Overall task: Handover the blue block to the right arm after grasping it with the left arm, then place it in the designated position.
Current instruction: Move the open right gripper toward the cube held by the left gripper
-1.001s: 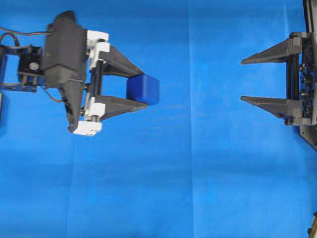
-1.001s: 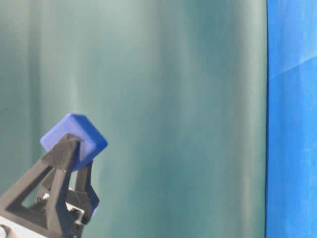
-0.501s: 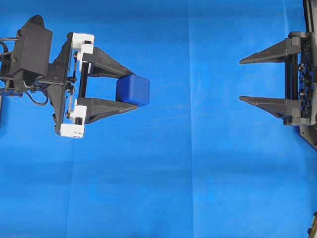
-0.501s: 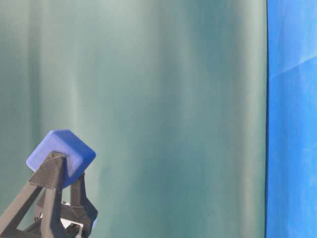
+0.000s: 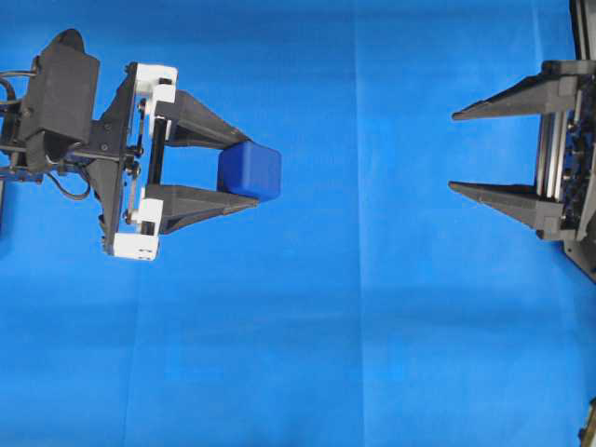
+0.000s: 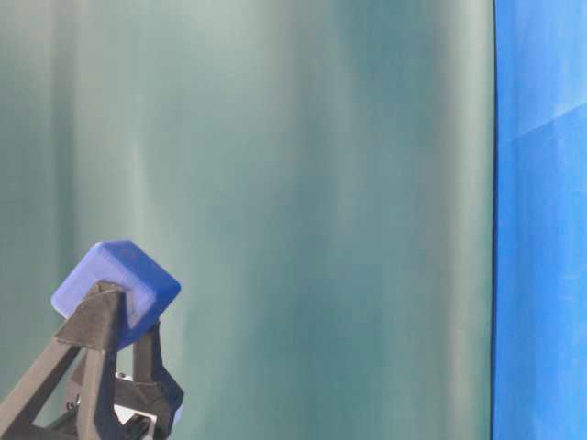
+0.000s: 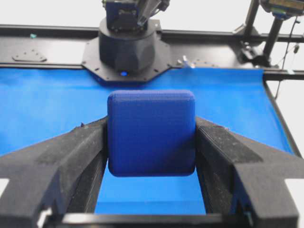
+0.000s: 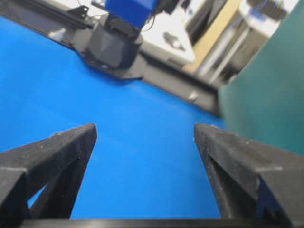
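The blue block is a small dark-blue cube, held between the fingertips of my left gripper, the one with white brackets, at the left of the overhead view. It is lifted off the blue cloth; the table-level view shows the block raised on the gripper's fingers. In the left wrist view the block is clamped between both black fingers. My right gripper, all black, is open and empty at the right edge, its fingers pointing toward the block. In the right wrist view its fingers stand wide apart, and the block shows far off at the top.
The bright blue cloth covers the table. The right arm's black base stands at the cloth's far edge in the left wrist view. A green curtain fills the table-level view.
My left gripper drew back to the left with the block a second ago and has held still since. The right gripper has turned slightly.
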`<action>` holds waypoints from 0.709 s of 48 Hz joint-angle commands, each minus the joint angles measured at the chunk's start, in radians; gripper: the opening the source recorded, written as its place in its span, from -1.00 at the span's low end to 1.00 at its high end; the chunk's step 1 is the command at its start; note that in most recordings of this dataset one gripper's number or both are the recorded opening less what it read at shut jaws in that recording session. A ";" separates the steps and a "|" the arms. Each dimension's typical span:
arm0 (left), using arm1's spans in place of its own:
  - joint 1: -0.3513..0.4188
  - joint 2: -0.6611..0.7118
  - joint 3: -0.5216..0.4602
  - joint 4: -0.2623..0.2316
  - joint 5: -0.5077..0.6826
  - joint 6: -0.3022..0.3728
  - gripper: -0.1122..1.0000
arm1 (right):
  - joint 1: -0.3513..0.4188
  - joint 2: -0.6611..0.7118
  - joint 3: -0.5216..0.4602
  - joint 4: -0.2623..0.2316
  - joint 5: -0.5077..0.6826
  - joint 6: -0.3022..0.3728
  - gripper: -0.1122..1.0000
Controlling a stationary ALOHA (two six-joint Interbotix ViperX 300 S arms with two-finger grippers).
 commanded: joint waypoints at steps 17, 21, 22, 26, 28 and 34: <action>-0.005 -0.015 -0.012 -0.002 -0.012 -0.003 0.08 | 0.002 0.006 -0.034 -0.242 -0.003 -0.270 0.93; -0.005 -0.017 -0.012 -0.002 -0.012 -0.003 0.08 | 0.002 0.008 -0.034 -0.267 0.002 -0.301 0.93; -0.005 -0.015 -0.012 -0.002 -0.012 -0.003 0.08 | 0.003 0.009 -0.032 -0.276 0.006 -0.313 0.93; -0.005 -0.015 -0.012 -0.002 -0.012 -0.003 0.08 | 0.005 0.012 -0.032 -0.299 0.017 -0.339 0.93; -0.005 -0.015 -0.012 -0.002 -0.012 -0.002 0.08 | 0.006 0.015 -0.032 -0.313 0.021 -0.350 0.93; -0.005 -0.015 -0.012 -0.002 -0.014 -0.003 0.08 | 0.012 0.028 -0.031 -0.360 0.023 -0.367 0.93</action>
